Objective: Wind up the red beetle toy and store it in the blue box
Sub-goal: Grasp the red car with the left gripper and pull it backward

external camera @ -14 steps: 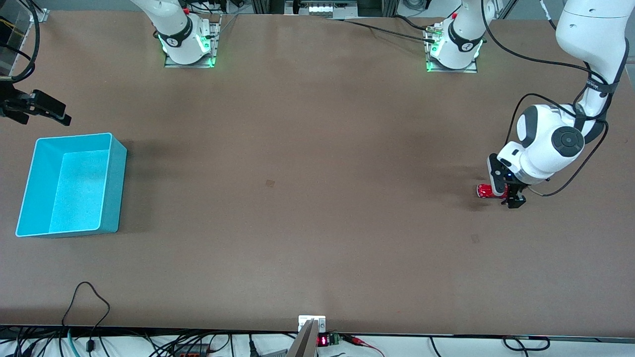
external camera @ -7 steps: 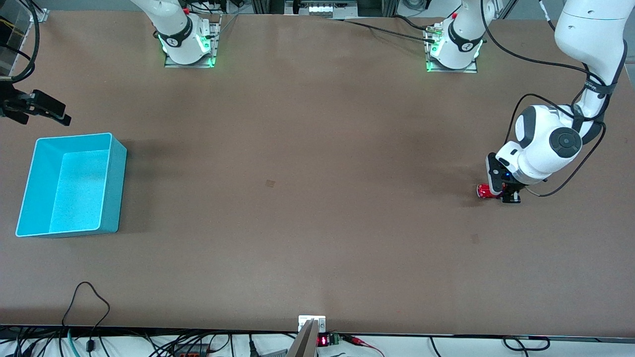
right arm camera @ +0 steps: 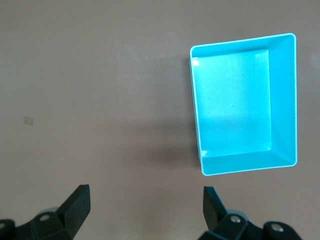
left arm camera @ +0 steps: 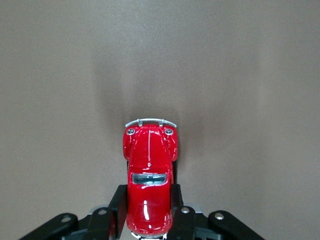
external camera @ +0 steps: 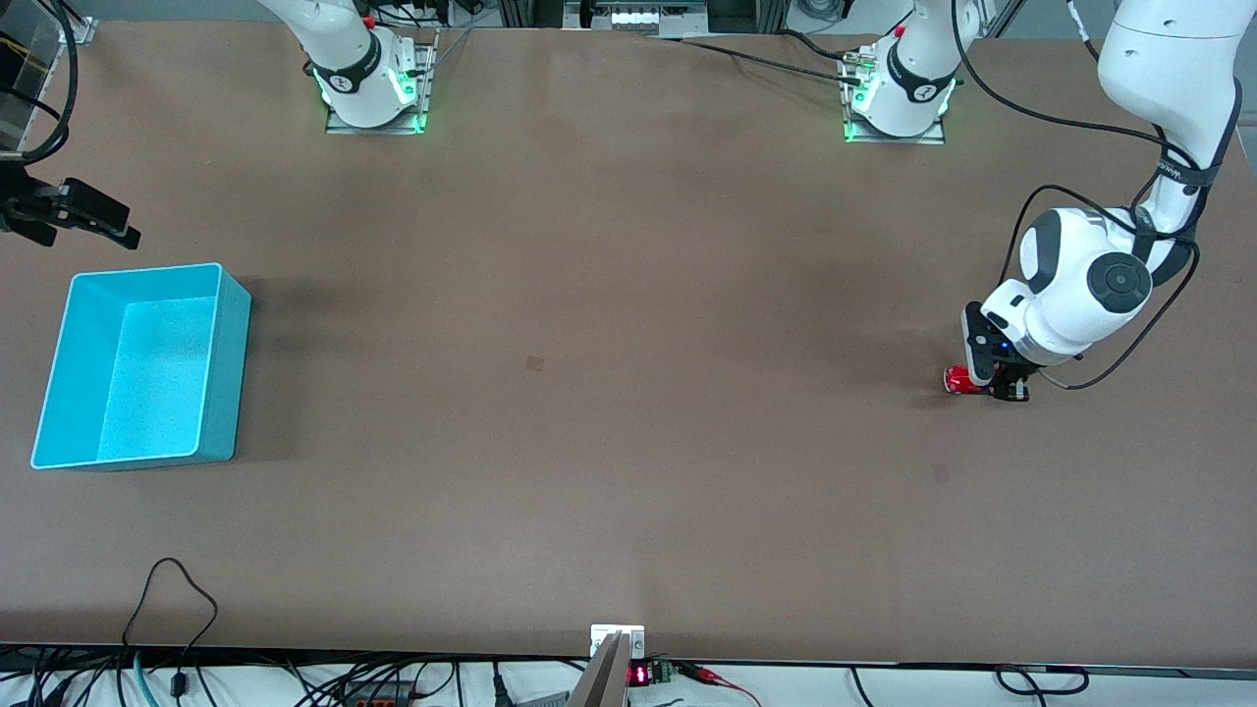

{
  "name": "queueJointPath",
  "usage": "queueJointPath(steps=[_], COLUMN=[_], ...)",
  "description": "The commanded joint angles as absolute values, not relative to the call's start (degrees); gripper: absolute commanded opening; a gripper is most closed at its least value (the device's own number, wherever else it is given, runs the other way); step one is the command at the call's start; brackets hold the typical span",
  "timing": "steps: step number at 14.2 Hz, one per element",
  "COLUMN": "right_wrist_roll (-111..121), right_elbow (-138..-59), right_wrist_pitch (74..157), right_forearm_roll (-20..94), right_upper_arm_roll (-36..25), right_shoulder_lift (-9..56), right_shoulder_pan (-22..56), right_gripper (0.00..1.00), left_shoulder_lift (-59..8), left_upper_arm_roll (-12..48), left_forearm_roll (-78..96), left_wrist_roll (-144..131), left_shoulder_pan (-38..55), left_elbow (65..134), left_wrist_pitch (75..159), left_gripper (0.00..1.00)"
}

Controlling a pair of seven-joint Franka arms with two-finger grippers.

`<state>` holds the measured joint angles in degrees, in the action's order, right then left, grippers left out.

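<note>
Near its end's table edge, the bent left arm's left gripper (external camera: 994, 385) clamps the red beetle toy (left arm camera: 148, 186). The right gripper (right arm camera: 145, 210) waits, spread wide and holding nothing, high above the table beside the blue box (external camera: 137, 363).

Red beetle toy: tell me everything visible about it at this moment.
The red beetle toy is a tiny glossy red car with a rounded body, a silvery bumper and a pale window. It sits upright on the brown table toward the left arm's end. The left gripper is shut on its sides, one finger against each flank; its bumper end points away from the gripper.

A high front camera overlooks the whole table (external camera: 628, 393); both wrist cameras look straight down, the left much closer.
</note>
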<state>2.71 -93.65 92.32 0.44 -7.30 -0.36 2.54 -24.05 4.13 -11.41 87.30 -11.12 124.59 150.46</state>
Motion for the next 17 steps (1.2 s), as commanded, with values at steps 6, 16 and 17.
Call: queueJointPath(steps=[6,16,17], right_wrist_roll=[2.9,2.9,2.9], right_elbow=[-93.2,-93.2,-93.2], right_wrist_pitch=[92.3,92.3,92.3], right_forearm_roll=[-0.2,-0.1,-0.1], right_upper_arm_roll=[-7.3,-7.4,-7.3], right_shoulder_lift=[-0.2,-0.1,-0.1], right_shoulder_pan=[2.5,2.4,2.4], right_gripper=[1.00,1.00,1.00], left_shoulder_lift=[-26.9,-28.4,-28.4], left_upper_arm_roll=[4.3,4.4,4.4], left_forearm_roll=[-12.5,-12.5,-12.5], left_wrist_roll=[92.0,99.8,99.8], left_shoulder_pan=[-19.2,-25.7,-25.6], left_elbow=[122.8,120.8,120.8], left_wrist_pitch=[149.2,148.8,148.8], left_gripper=[0.32,0.34,0.34])
